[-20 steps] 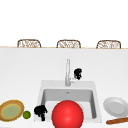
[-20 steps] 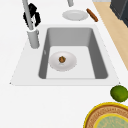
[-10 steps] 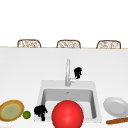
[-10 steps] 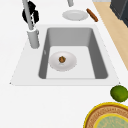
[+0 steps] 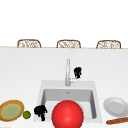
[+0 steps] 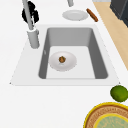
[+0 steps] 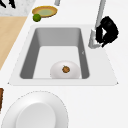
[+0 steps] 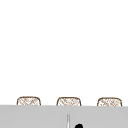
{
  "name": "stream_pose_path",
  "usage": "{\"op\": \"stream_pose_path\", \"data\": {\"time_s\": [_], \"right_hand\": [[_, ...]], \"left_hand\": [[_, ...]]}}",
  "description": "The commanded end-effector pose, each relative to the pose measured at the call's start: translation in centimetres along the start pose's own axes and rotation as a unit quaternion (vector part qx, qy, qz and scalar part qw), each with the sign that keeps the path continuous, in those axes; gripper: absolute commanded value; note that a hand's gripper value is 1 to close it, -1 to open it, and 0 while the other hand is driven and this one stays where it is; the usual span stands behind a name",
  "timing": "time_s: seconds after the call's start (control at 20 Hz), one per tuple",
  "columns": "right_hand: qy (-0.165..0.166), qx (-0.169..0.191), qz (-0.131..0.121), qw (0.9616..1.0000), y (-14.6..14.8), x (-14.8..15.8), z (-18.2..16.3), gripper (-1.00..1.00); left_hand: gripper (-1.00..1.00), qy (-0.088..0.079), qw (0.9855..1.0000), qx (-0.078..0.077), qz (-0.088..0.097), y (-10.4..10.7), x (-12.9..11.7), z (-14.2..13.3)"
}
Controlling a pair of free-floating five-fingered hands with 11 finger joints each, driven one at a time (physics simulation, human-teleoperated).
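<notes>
front view: right hand (image 5: 77,72) sits just beside the faucet (image 5: 67,72), by its side lever, fingers curled near it but i can't tell if they grip. left hand (image 5: 40,111) hangs at the sink (image 5: 93,86) front left corner, fingers curled, holding nothing, near a lime (image 5: 26,114). faucet stands at the sink's back rim; likely rigid, smooth, slippery metal, best taken at the lever. no brands or writing readable.

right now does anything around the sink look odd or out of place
Yes: a big red ball in the front view covers the sink's front, yet the side views show only a small white dish with a brown bit in the basin.
</notes>
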Motion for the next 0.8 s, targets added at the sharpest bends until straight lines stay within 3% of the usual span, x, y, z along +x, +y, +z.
{"op": "stream_pose_path", "data": {"time_s": [0.0,0.45,0.6,0.75], "right_hand": [[-0.035,0.004,-0.033,0.9988,-1.7,0.5,0.0,1.0],[-0.025,0.006,-0.024,0.9994,-1.7,1.2,0.1,1.0],[-0.002,-0.004,-0.014,0.9999,-1.6,2.5,0.4,1.0],[0.034,-0.002,0.011,0.9993,-1.8,3.7,0.7,1.0]], "left_hand": [[0.0,0.0,1.0,0.0,0.0,0.0,0.0,0.0],[0.0,0.0,1.0,0.0,0.0,0.0,0.0,0.0],[0.0,0.0,1.0,0.0,0.0,0.0,0.0,0.0],[0.0,0.0,1.0,0.0,0.0,0.0,0.0,0.0]]}}
